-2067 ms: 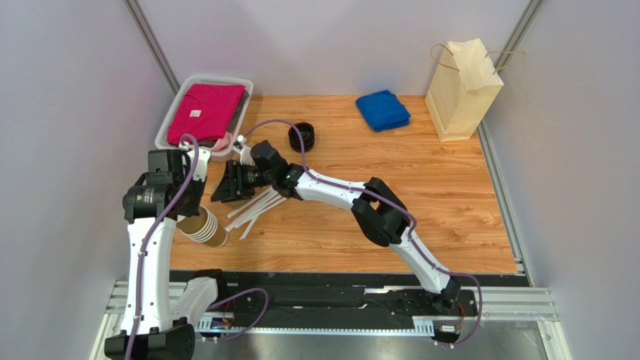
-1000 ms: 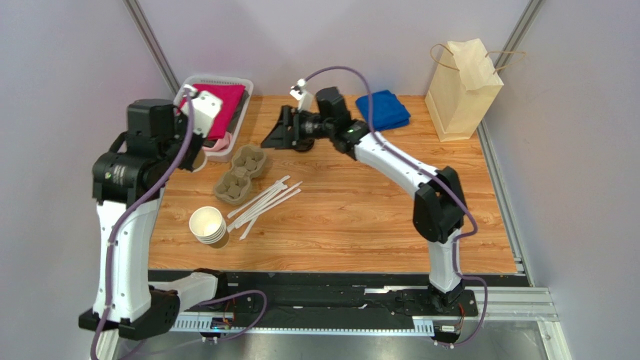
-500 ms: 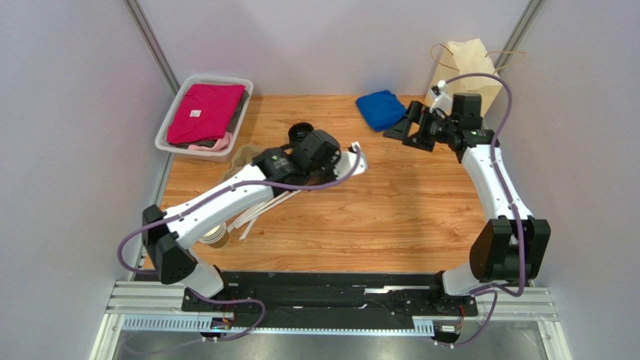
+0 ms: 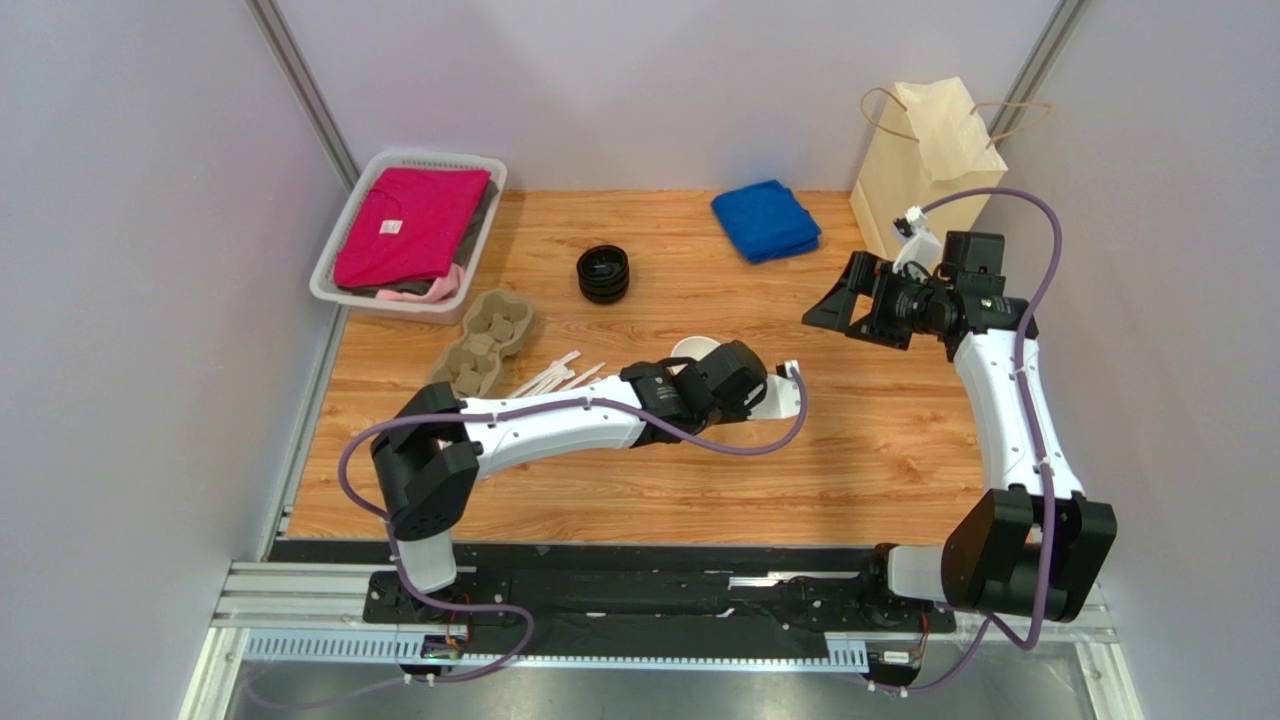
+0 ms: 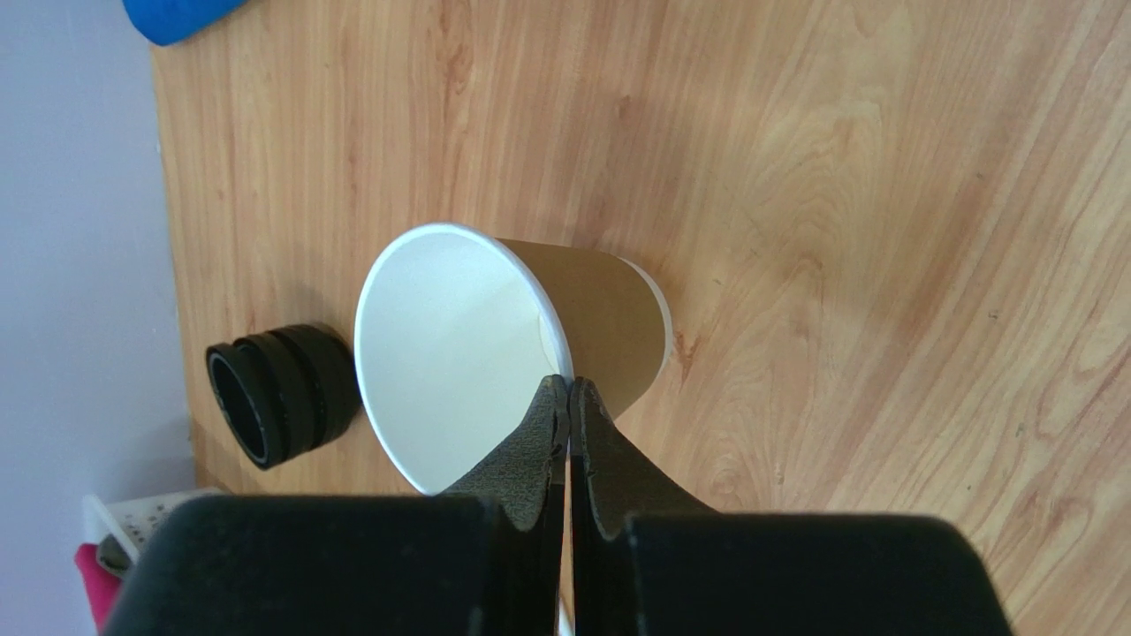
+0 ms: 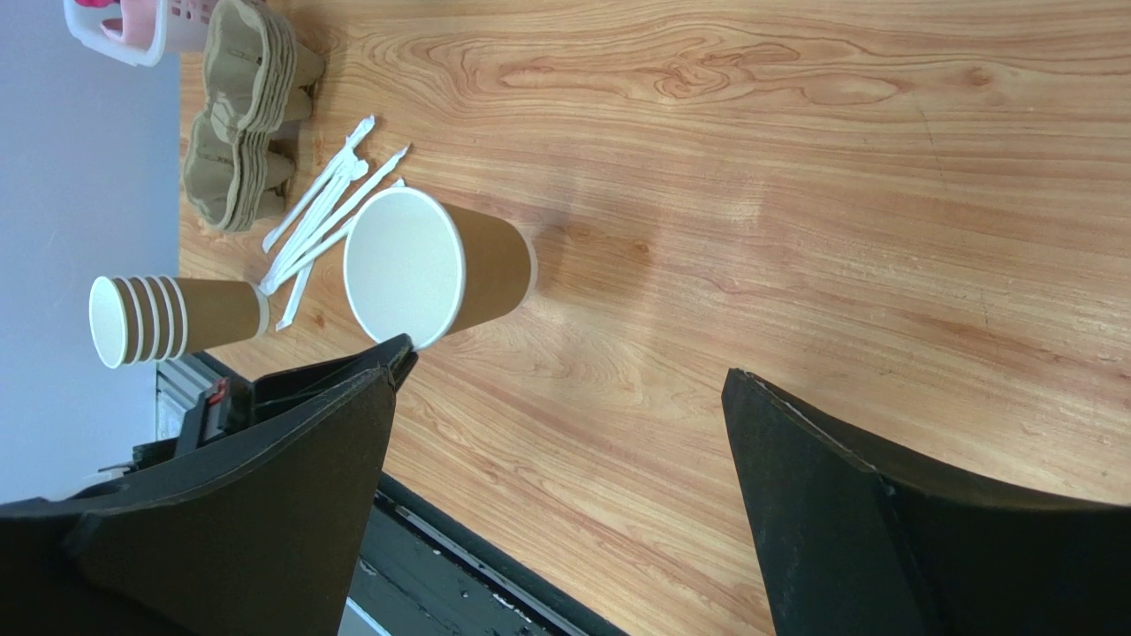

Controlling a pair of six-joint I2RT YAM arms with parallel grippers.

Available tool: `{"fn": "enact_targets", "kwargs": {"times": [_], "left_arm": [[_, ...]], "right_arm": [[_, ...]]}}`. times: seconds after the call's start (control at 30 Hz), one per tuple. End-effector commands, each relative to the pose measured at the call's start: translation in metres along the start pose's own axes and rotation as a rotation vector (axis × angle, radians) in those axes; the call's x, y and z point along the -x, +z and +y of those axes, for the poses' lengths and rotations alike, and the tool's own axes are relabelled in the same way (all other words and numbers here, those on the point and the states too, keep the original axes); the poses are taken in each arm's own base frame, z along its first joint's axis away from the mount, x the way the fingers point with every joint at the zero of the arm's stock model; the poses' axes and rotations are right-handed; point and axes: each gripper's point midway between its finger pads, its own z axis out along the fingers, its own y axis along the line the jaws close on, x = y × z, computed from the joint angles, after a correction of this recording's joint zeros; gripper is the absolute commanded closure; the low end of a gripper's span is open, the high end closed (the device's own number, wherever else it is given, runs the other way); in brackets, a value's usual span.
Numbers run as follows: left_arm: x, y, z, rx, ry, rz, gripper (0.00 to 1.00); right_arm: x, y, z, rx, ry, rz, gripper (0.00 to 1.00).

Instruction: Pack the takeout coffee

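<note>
My left end effector is clenched on the rim of the lidless takeout coffee cup at mid-worktop, one finger inside and one outside. I should keep it level and let go only once its base sits flat. Farther off lie the black lids. My right end effector hangs spread wide and empty near the paper bag.

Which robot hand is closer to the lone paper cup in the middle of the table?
Left. The left gripper pinches the paper cup by its rim; the right gripper hangs open off to its right, near the paper bag.
</note>
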Motion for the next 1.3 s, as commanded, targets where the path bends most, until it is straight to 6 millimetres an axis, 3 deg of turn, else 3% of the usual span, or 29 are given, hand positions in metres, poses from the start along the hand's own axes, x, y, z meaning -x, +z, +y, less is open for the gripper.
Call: {"fn": "enact_targets", "kwargs": {"times": [0.0, 0.13, 0.2, 0.4, 0.5, 0.6, 0.67, 0.7, 0.73, 0.8, 0.83, 0.9, 0.93, 1.0, 1.03, 1.1, 1.13, 1.2, 1.23, 1.27], "left_arm": [[0.004, 0.005, -0.009, 0.031, -0.059, -0.038, 1.00], [-0.005, 0.004, -0.024, -0.005, -0.081, -0.014, 1.00], [-0.006, 0.003, -0.028, -0.018, -0.093, -0.011, 0.95], [-0.009, -0.001, -0.037, -0.066, -0.133, -0.003, 0.56], [-0.006, -0.013, -0.039, -0.100, -0.151, -0.010, 0.36], [0.002, -0.038, -0.031, -0.130, -0.171, -0.014, 0.30], [0.009, -0.071, -0.013, -0.138, -0.178, -0.035, 0.18], [0.014, -0.085, -0.012, -0.183, -0.182, -0.065, 0.16], [0.012, -0.111, 0.004, -0.191, -0.209, -0.088, 0.12], [0.009, -0.139, 0.013, -0.260, -0.269, -0.126, 0.09], [-0.010, -0.157, 0.033, -0.251, -0.324, -0.102, 0.08], [-0.031, -0.172, 0.044, -0.285, -0.391, -0.089, 0.08], [-0.065, -0.181, 0.066, -0.234, -0.467, -0.047, 0.07], [-0.096, -0.192, 0.080, -0.216, -0.566, -0.015, 0.07], [-0.129, -0.208, 0.095, -0.174, -0.654, 0.038, 0.07], [-0.153, -0.225, 0.100, -0.154, -0.724, 0.066, 0.07], [-0.178, -0.242, 0.104, -0.104, -0.795, 0.103, 0.07], [-0.203, -0.262, 0.098, -0.074, -0.856, 0.139, 0.06], [-0.229, -0.271, 0.099, -0.029, -0.945, 0.184, 0.06], [-0.242, -0.277, 0.097, -0.016, -0.958, 0.204, 0.06]], "right_arm": [[-0.001, -0.002, 0.006, 0.031, -0.039, 0.012, 0.00], [-0.004, -0.003, 0.006, 0.035, -0.040, 0.024, 0.00], [-0.005, -0.003, 0.007, 0.038, -0.044, 0.024, 0.00], [-0.006, -0.005, 0.011, 0.054, -0.052, 0.033, 0.00], [-0.005, -0.007, 0.012, 0.054, -0.060, 0.034, 0.00], [-0.003, -0.009, 0.015, 0.058, -0.064, 0.030, 0.00], [-0.001, -0.010, 0.017, 0.064, -0.067, 0.028, 0.00], [0.000, -0.009, 0.017, 0.066, -0.068, 0.027, 0.00], [0.001, -0.010, 0.018, 0.073, -0.070, 0.024, 0.00], [0.003, -0.009, 0.019, 0.079, -0.068, 0.024, 0.00], [0.003, -0.009, 0.021, 0.085, -0.067, 0.022, 0.00], [0.004, -0.008, 0.021, 0.090, -0.061, 0.019, 0.00], [0.002, -0.007, 0.022, 0.100, -0.057, 0.024, 0.00], [0.001, -0.006, 0.022, 0.107, -0.051, 0.025, 0.00], [0.000, -0.005, 0.022, 0.111, -0.052, 0.030, 0.00], [-0.003, -0.003, 0.021, 0.114, -0.045, 0.038, 0.00], [-0.004, -0.003, 0.021, 0.114, -0.043, 0.037, 0.00], [-0.008, 0.002, 0.018, 0.116, -0.031, 0.048, 0.00], [-0.007, 0.004, 0.018, 0.124, -0.020, 0.047, 0.00], [-0.008, 0.006, 0.018, 0.131, -0.010, 0.051, 0.00]]}}
